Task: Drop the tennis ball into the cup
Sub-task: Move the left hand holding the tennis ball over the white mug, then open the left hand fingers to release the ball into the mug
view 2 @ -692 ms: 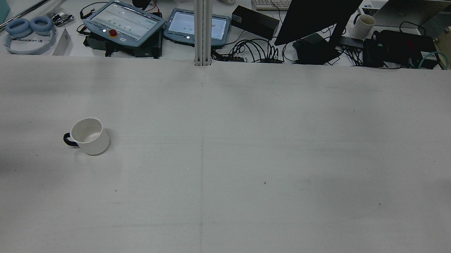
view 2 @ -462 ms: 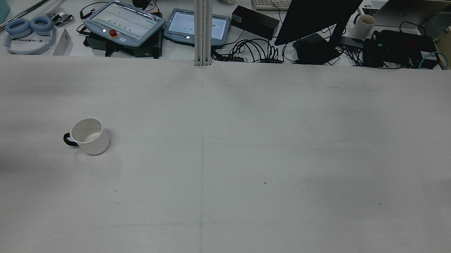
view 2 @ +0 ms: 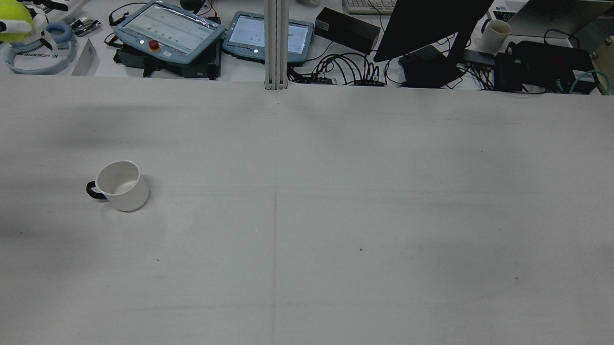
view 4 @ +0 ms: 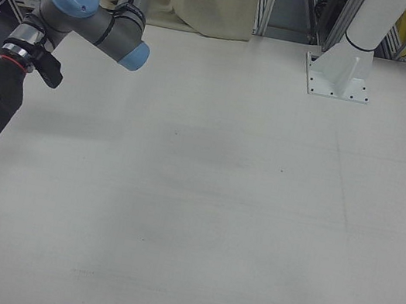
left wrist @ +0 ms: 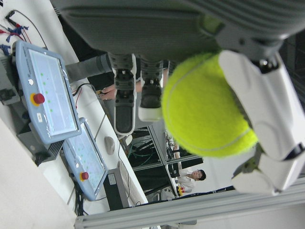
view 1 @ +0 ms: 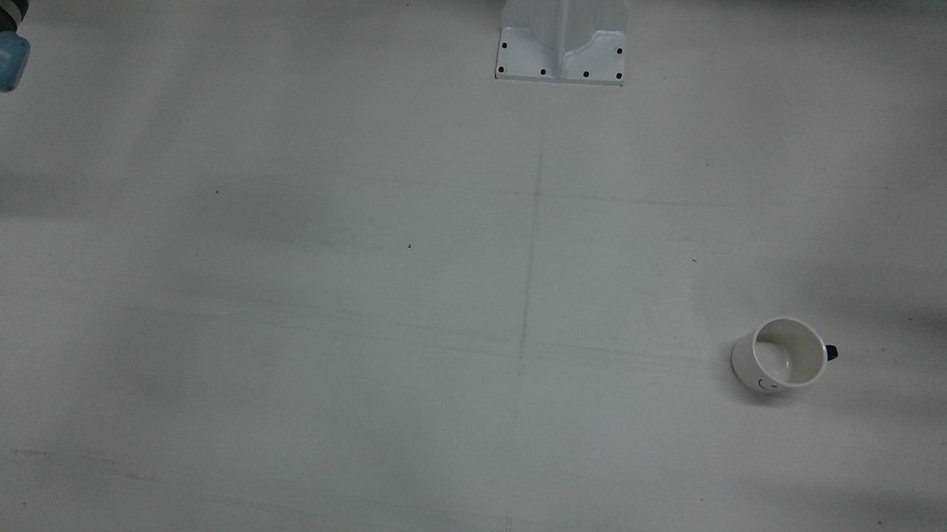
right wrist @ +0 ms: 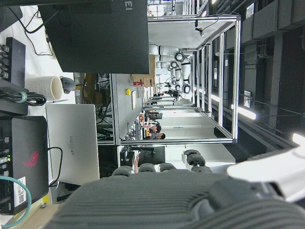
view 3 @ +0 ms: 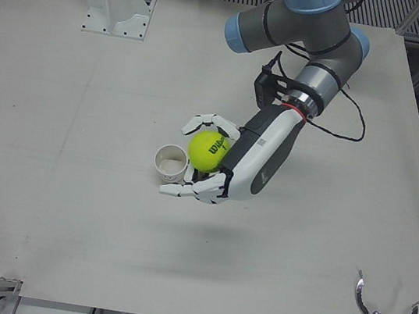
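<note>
Even overhead light; soft shadows; closeups blurred.

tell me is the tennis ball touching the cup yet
Apart. In the rear view the tennis ball sits in the left hand at the view's upper left, a wide stretch of bare table away from the cup.

The left hand (view 3: 219,170) cradles the tennis ball (view 3: 209,147) above the table, beside the cup (view 3: 170,163).

"Wilson" on tennis ball (view 3: 209,147)
</note>
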